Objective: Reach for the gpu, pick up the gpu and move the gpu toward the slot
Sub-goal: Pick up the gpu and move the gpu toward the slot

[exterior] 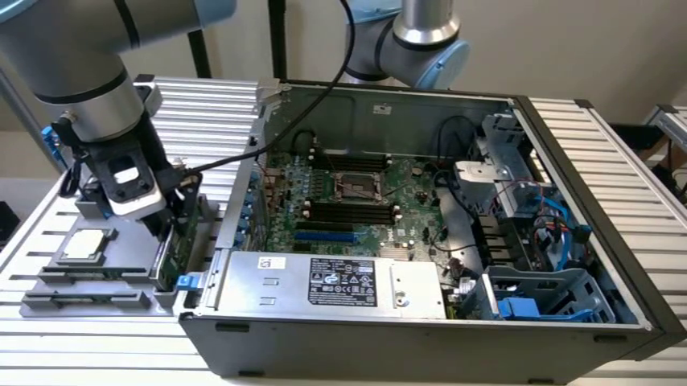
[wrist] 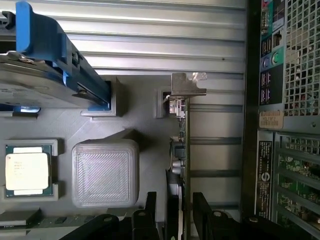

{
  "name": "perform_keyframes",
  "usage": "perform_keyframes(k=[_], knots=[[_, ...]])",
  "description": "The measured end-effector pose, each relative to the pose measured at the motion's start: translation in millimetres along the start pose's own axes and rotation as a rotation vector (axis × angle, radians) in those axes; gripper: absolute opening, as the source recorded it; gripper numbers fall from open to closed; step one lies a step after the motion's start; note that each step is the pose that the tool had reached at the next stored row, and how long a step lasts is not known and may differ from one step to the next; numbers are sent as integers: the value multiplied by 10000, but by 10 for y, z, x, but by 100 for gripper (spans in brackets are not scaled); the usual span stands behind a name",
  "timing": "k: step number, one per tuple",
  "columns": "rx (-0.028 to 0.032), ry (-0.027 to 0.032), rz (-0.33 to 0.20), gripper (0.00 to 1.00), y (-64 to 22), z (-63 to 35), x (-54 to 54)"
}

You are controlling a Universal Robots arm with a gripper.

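Tool (wrist: 175, 202) points down from the wrist, jaws spread and straddling the upright gpu (wrist: 180, 145) in its grey holder (wrist: 132, 120).

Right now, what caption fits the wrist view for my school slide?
The open tool straddles the gpu standing on edge in a grey tray, beside a silver chip.

Gripper (wrist: 175, 200) fingers apart — gpu (wrist: 181, 135) edge-on btwn them, in gray holder (wrist: 131, 122).

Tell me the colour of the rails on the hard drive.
Blue; the rails on the hard drive show best in the wrist view.
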State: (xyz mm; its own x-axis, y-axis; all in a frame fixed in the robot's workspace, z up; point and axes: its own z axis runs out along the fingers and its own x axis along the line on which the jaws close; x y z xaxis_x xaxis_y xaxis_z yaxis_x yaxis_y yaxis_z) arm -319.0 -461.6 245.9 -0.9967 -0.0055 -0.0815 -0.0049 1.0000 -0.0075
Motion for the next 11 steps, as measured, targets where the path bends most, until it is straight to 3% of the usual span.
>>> perform_keyframes(k=[6,11], knots=[[25,0,-2,42,10,31,2],[82,1,-7,40,11,41,3]])
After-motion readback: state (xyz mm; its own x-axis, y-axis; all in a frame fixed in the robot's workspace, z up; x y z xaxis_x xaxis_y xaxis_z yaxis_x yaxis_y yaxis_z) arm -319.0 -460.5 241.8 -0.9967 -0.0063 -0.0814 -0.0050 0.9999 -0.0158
